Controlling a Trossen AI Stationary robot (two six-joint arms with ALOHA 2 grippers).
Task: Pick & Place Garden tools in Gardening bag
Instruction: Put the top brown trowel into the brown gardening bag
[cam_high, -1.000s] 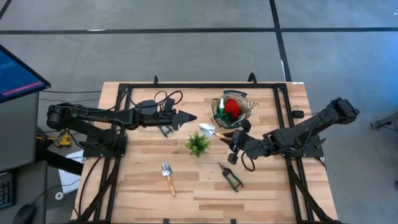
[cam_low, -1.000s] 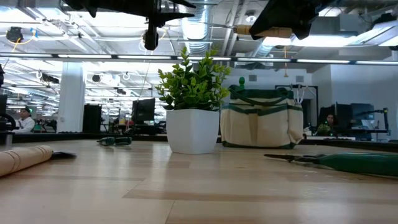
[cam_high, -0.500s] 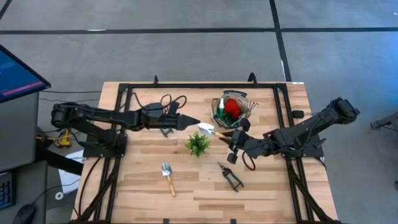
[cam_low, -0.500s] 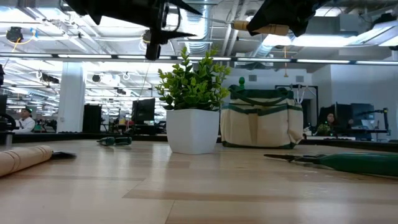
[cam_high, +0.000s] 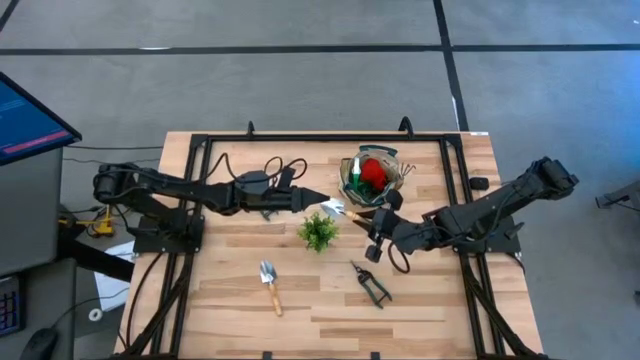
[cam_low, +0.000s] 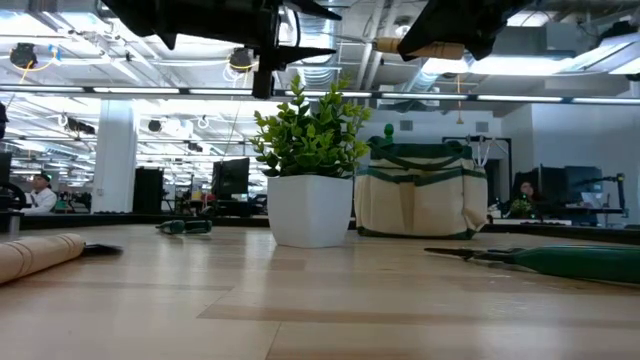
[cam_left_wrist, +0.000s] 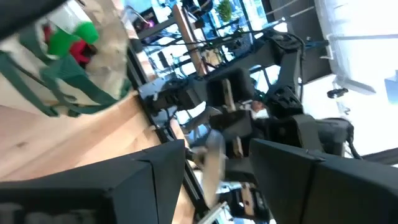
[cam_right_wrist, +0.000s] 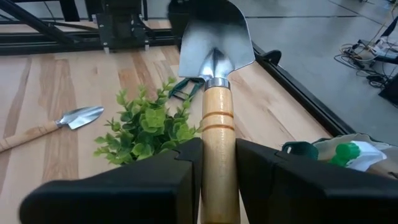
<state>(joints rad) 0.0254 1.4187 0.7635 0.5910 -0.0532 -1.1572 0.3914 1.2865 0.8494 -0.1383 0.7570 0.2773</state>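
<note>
My right gripper (cam_high: 372, 222) is shut on a wooden-handled trowel (cam_right_wrist: 216, 74), held in the air above the small plant (cam_high: 318, 232). Its metal blade (cam_high: 333, 208) points toward the table's left. My left gripper (cam_high: 318, 199) stands open and level just left of that blade, which shows between its fingers in the left wrist view (cam_left_wrist: 210, 163); I cannot tell whether they touch it. The gardening bag (cam_high: 372, 177) stands at the far right, with red gloves (cam_high: 373, 170) and a green spray bottle inside. A second trowel (cam_high: 270, 285) and pruning shears (cam_high: 371, 283) lie on the table. My right gripper pinches the trowel's wooden handle (cam_right_wrist: 219, 142) between its two fingers, behind the metal collar. The fingers come from the table's right, slanting slightly down, and lie along the handle. The trowel is lifted clear, its blade sticking out ahead of the fingers.
The potted plant stands in the table's middle, right under the held trowel. A black frame (cam_high: 300, 137) runs around the tabletop. Dark cables (cam_high: 275, 163) and a green-handled tool (cam_low: 185, 227) lie beneath my left arm. Bare wood shows at the near left.
My left gripper has moved toward the table's right edge and a little toward the near edge, closing on the held trowel's blade. My right gripper and the trowel have kept still.
</note>
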